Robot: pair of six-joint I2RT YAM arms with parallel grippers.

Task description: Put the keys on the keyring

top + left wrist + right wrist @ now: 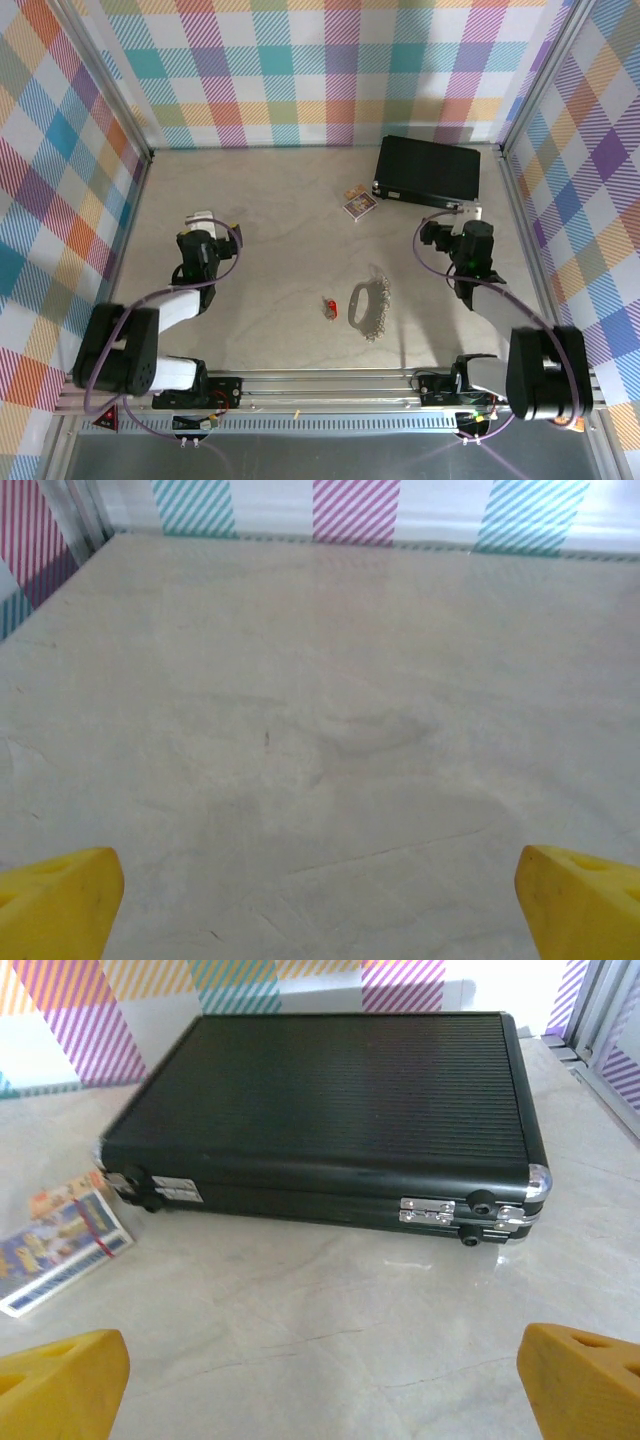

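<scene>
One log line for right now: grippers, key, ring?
left gripper open, empty | right gripper open, empty, facing black case | red key lying beside keyring, not threaded

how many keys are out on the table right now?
1. A red-headed key lies just left of the keyring, not on it. More could hide in its chain; too small to tell.
</scene>
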